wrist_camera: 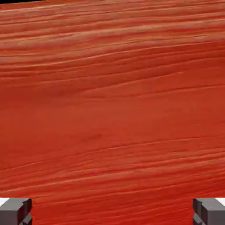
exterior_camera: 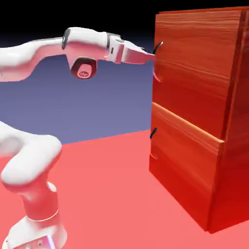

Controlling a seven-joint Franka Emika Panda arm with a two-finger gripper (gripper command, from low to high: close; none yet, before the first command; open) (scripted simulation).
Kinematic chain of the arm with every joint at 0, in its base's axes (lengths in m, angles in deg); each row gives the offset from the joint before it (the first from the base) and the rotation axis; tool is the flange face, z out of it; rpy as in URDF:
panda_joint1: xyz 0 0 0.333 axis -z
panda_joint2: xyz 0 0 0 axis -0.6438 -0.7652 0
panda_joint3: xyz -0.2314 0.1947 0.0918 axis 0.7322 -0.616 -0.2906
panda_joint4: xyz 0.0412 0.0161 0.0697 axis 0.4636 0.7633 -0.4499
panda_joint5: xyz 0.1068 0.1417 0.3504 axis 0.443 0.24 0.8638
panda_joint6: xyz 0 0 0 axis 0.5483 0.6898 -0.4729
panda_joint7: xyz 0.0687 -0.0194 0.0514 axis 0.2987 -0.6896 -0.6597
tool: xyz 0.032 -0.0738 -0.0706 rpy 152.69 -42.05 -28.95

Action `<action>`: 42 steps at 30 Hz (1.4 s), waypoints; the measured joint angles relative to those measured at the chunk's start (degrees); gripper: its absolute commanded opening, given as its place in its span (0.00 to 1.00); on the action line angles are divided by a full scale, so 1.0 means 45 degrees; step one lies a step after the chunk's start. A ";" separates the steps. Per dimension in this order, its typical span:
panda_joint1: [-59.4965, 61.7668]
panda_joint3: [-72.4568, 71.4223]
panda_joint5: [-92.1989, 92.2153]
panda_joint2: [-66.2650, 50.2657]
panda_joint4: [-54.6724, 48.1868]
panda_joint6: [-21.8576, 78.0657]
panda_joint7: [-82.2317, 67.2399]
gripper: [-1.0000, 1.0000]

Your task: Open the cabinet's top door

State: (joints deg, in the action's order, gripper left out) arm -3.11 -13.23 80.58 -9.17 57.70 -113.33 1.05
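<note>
While level, gripper (exterior_camera: 151, 56) at top door (exterior_camera: 194, 73)

**Wood grain filled the hand view**

Reddish-brown wood grain of the top door (wrist_camera: 112, 105) spanned nearly the whole frame. Below it, at the bottom corners, the gripper (wrist_camera: 112, 211) showed two grey fingertips (wrist_camera: 15, 210) set wide apart, nothing between them

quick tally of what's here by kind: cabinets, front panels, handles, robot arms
cabinet: 1
front panels: 2, the top door and the shorter lower panel
dark handles: 2, the top handle and the lower handle
robot arm: 1, with one pincer
total: 6
</note>
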 measured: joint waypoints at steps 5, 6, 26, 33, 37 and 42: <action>0.1409 -0.1544 0.2769 0.1170 -0.0658 0.0291 -0.1099 1.00; 0.1690 -0.1853 0.3323 0.1404 -0.0789 0.0349 -0.1319 1.00; 0.6328 -0.5326 1.0586 0.3806 -0.3299 0.1803 -0.4582 0.00; 0.3486 -0.3307 1.1625 0.4492 -0.0066 0.4573 -0.7041 0.00; 0.1818 -0.1738 1.1227 0.4840 0.1780 0.6230 -0.8086 0.00; 0.0209 0.0570 0.9889 0.5312 0.3610 0.8155 -0.8959 0.00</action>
State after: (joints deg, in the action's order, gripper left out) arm -2.17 -10.67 125.08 14.74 73.95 -76.63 -39.27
